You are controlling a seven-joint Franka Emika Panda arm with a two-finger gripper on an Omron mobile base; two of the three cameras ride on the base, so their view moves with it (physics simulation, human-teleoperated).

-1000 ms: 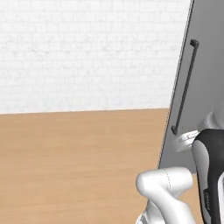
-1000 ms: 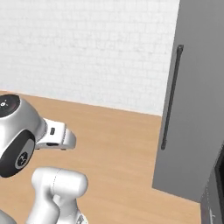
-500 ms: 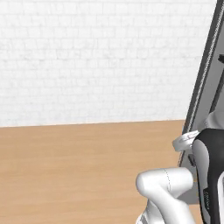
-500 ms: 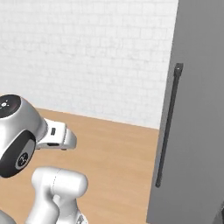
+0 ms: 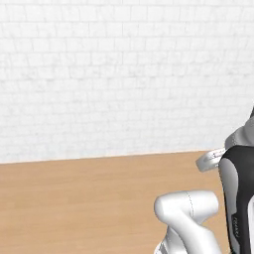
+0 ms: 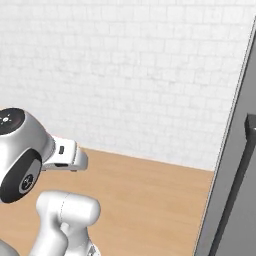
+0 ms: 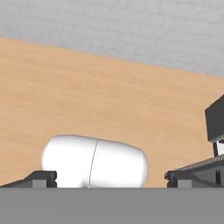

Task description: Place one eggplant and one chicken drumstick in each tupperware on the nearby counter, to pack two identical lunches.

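the gripper (image 7: 109, 180) hangs with its two dark fingers spread wide and nothing between them, above a wooden floor (image 7: 109, 96) that runs to one white brick wall (image 5: 114, 74). at the right edge of the right base view stands one grey panel (image 6: 235, 200) with one dark handle (image 6: 240, 175).

Light-wood floor (image 5: 74, 203) (bare surface), white-brick backdrop

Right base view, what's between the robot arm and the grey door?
Bare wooden surface; nothing stands between arm and grey door in the right base view.
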